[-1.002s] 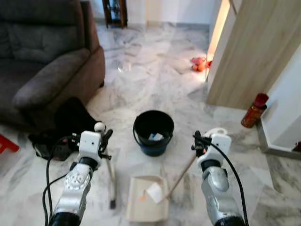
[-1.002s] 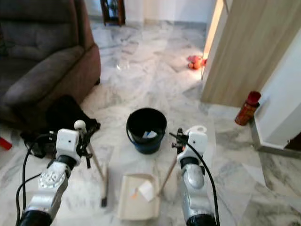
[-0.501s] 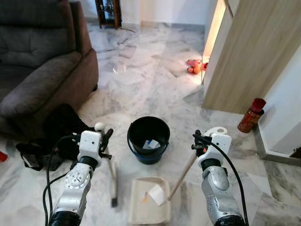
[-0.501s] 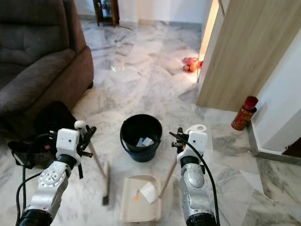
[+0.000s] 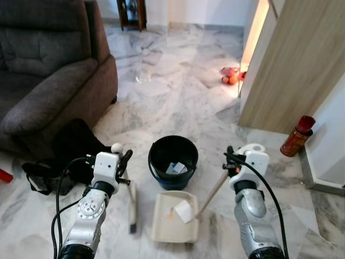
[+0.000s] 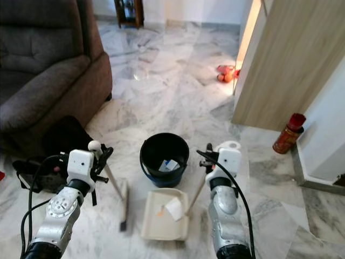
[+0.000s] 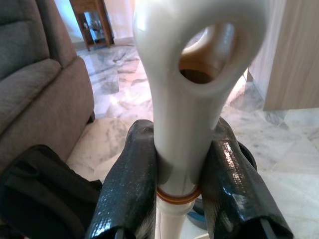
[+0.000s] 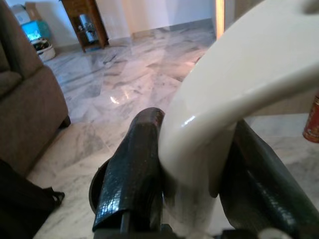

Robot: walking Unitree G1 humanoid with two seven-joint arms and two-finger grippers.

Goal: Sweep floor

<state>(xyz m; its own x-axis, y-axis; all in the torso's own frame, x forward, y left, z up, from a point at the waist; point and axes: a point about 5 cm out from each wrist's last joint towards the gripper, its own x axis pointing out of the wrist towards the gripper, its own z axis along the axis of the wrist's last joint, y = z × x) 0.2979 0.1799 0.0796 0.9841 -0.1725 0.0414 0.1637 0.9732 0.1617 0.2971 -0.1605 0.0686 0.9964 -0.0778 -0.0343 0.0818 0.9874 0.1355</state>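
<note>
The two head views looked forward and down from above the arms, taking in the marble floor (image 5: 178, 91), black bucket (image 5: 173, 159) and sofa (image 5: 48, 81). Each wrist view sat very close behind its own fingers, facing across the floor; both shared the wooden cabinet (image 7: 92, 22) by the far wall.

I can read no text, label, brand, number or sign anywhere here. The red can (image 5: 301, 136) by the wall carries some printing, but it is too small and blurred for me to make out.
</note>
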